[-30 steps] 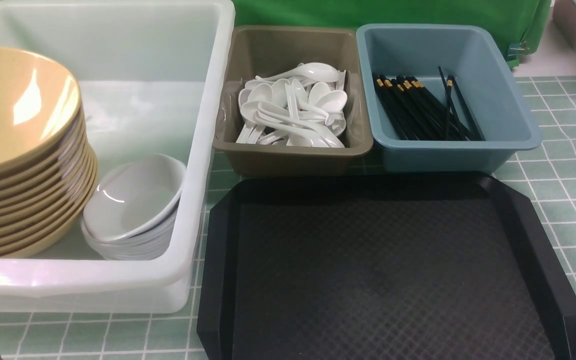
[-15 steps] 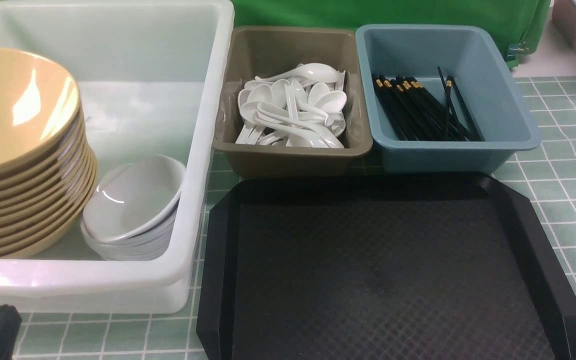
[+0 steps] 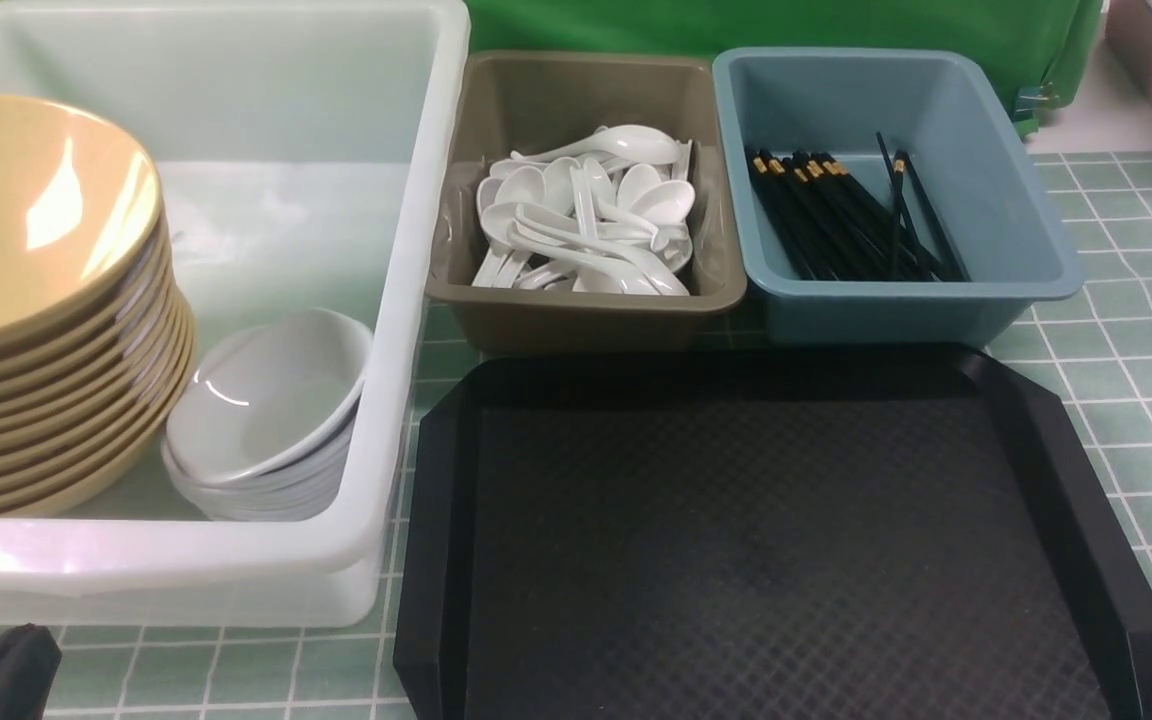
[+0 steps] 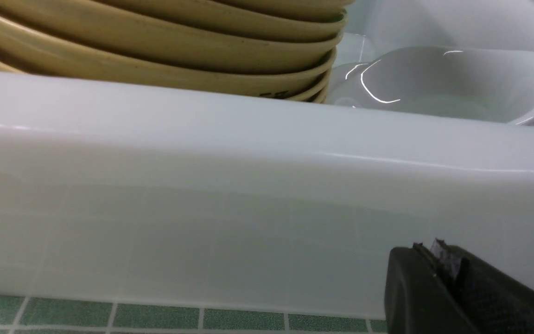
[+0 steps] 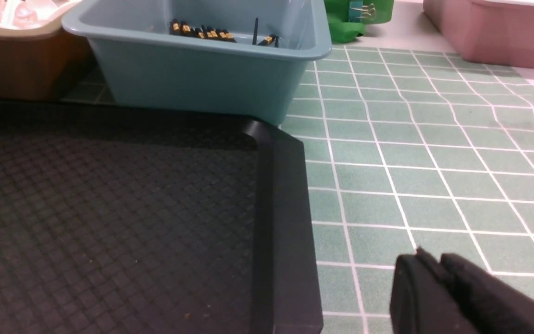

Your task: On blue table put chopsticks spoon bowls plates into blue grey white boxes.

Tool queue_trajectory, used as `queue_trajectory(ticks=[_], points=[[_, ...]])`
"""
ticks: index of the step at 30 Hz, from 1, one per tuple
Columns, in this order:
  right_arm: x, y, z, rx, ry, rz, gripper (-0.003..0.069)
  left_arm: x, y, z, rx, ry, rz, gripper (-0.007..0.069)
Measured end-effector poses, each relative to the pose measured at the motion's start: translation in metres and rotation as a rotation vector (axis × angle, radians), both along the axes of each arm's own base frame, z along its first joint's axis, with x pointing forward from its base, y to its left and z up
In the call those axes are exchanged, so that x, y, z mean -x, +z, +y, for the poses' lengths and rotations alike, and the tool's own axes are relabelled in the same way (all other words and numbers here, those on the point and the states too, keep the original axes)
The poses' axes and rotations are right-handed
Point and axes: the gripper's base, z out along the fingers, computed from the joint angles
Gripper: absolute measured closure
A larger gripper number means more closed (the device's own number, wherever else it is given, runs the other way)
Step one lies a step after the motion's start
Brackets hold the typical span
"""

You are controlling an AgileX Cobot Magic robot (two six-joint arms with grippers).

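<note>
A big white see-through plastic box (image 3: pixel 406 300) sits on the left of the green checked table (image 3: pixel 1116 380). Inside it, on the left, is a tall leaning stack of round yellow plates (image 3: pixel 46 330). Right beside the stack, touching it, is a small stack of shiny white bowls (image 3: pixel 266 410), also leaning.

Next to the white box is a grey-brown plastic box (image 3: pixel 586 310). It holds a pile of white plastic soup spoons (image 3: pixel 586 220). Just beside that is a blue plastic box (image 3: pixel 996 200) with a bunch of long black chopsticks with gold bands (image 3: pixel 846 215) lying in it.

In front of the two small boxes lies a wide black plastic tray with a bumpy floor (image 3: pixel 436 520). Nothing is on it.

The left gripper (image 4: pixel 434 260) is down low, in front of the near wall of the white box. Its two black fingers are pressed together and hold nothing. In the front view only a dark tip shows at the bottom left corner.

The right gripper (image 5: pixel 429 266) is low over the green table, just beside the right edge of the black tray. Its fingers look almost together, with nothing between them.

A pink box (image 5: pixel 494 28) stands far off at the back right.
</note>
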Motion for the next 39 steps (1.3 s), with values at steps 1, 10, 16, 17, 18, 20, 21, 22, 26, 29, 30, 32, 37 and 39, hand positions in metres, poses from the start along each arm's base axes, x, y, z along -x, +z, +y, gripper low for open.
queue_trajectory(ticks=[1, 10, 16, 17, 18, 20, 21, 22, 26, 29, 30, 32, 37, 39], points=[[0.0000, 0.0000, 0.0000, 0.000, 0.000, 0.000, 0.0560, 0.0000, 0.0000, 0.0000, 0.000, 0.000, 0.000, 0.0622], [0.0000, 0.0000, 0.0000, 0.000, 0.000, 0.000, 0.0553, 0.0000, 0.0000, 0.0000, -0.006, -0.002, 0.000, 0.0622], [0.0000, 0.0000, 0.0000, 0.000, 0.000, 0.000, 0.0547, 0.0000, 0.0000, 0.0000, -0.005, -0.002, 0.000, 0.0622], [0.0000, 0.0000, 0.0000, 0.000, 0.000, 0.000, 0.0546, 0.0000, 0.0000, 0.0000, -0.006, -0.002, 0.000, 0.0622], [0.0000, 0.0000, 0.0000, 0.000, 0.000, 0.000, 0.0545, 0.0000, 0.0000, 0.0000, -0.006, -0.002, 0.000, 0.0622], [0.0000, 0.0000, 0.0000, 0.000, 0.000, 0.000, 0.0544, 0.0000, 0.0000, 0.0000, -0.006, -0.002, 0.000, 0.0622], [0.0000, 0.0000, 0.0000, 0.000, 0.000, 0.000, 0.0543, 0.0000, 0.0000, 0.0000, -0.006, -0.002, 0.000, 0.0622], [0.0000, 0.0000, 0.0000, 0.000, 0.000, 0.000, 0.0542, 0.0000, 0.0000, 0.0000, -0.006, -0.002, 0.000, 0.0622], [0.0000, 0.0000, 0.0000, 0.000, 0.000, 0.000, 0.0538, 0.0000, 0.0000, 0.0000, -0.006, -0.002, 0.000, 0.0622], [0.0000, 0.0000, 0.0000, 0.000, 0.000, 0.000, 0.0534, 0.0000, 0.0000, 0.0000, -0.006, -0.002, 0.000, 0.0622], [0.0000, 0.0000, 0.0000, 0.000, 0.000, 0.000, 0.0535, 0.0000, 0.0000, 0.0000, -0.006, -0.002, 0.000, 0.0622], [0.0000, 0.0000, 0.0000, 0.000, 0.000, 0.000, 0.0533, 0.0000, 0.0000, 0.0000, -0.006, -0.002, 0.000, 0.0622], [0.0000, 0.0000, 0.0000, 0.000, 0.000, 0.000, 0.0531, 0.0000, 0.0000, 0.0000, -0.006, -0.002, 0.000, 0.0622], [0.0000, 0.0000, 0.0000, 0.000, 0.000, 0.000, 0.0529, 0.0000, 0.0000, 0.0000, -0.006, -0.002, 0.000, 0.0622]])
